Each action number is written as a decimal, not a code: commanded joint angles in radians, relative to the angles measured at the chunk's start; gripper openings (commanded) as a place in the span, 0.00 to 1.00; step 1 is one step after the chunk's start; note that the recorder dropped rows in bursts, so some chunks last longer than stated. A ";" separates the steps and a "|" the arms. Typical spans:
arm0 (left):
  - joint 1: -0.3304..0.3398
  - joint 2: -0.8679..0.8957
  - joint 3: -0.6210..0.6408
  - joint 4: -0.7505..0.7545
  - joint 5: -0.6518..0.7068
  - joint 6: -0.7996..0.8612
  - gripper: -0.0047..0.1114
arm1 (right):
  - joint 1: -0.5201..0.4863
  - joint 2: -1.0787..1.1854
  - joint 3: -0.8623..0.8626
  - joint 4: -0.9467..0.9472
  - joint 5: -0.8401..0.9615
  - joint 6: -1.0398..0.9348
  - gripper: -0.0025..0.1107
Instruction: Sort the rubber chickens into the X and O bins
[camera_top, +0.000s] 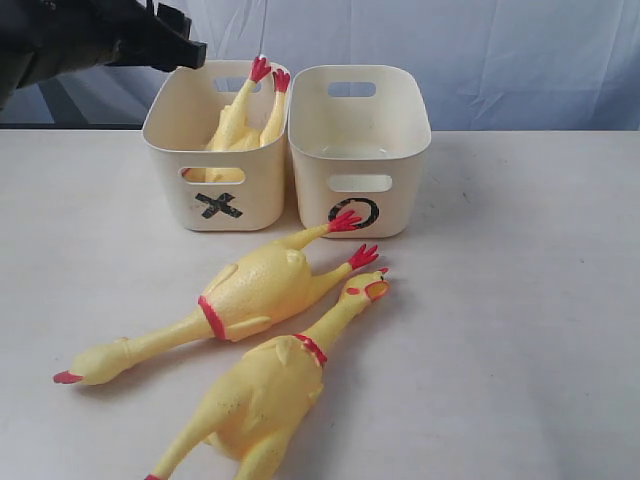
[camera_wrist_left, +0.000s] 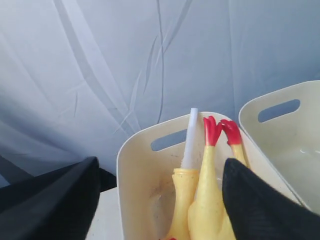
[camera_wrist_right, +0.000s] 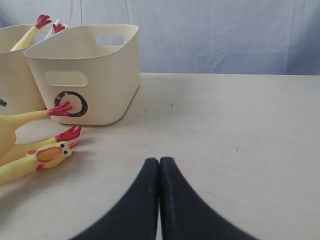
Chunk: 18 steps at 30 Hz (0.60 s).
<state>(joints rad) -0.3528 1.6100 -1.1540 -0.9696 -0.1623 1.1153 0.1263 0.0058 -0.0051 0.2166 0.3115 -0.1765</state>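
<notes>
The X bin (camera_top: 262, 188) and O bin (camera_top: 402, 190) were found side by side at the back of the counter (camera_top: 520, 300), X on the left in the exterior view.

One rubber chicken (camera_top: 240, 125) was lodged in the X bin, body down and red feet raised above the rim on the side nearest the O bin.

The left gripper (camera_wrist_left: 160, 170) was held above the X bin. Its jaws were set wide apart with nothing between them, and no clamping was seen.

A second chicken (camera_top: 255, 290) was laid on the counter in front of the bins, with one red foot at the O mark; contact could not be confirmed.

A third chicken (camera_top: 265, 385) was laid nearer the camera, its head beside the second's feet.

The right gripper (camera_wrist_right: 159, 165) was held low over the counter, well apart from the bins, with its jaws pressed together on nothing.
</notes>
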 joint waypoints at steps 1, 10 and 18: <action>0.002 -0.041 0.002 -0.004 0.073 -0.005 0.59 | 0.003 -0.006 0.005 -0.003 -0.007 -0.002 0.02; 0.047 -0.157 0.114 0.001 0.136 0.018 0.52 | 0.003 -0.006 0.005 -0.003 -0.007 -0.002 0.02; 0.120 -0.341 0.234 0.023 0.303 0.018 0.52 | 0.003 -0.006 0.005 -0.001 -0.007 -0.002 0.02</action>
<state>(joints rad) -0.2564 1.3395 -0.9544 -0.9696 0.0717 1.1343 0.1263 0.0058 -0.0051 0.2166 0.3115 -0.1765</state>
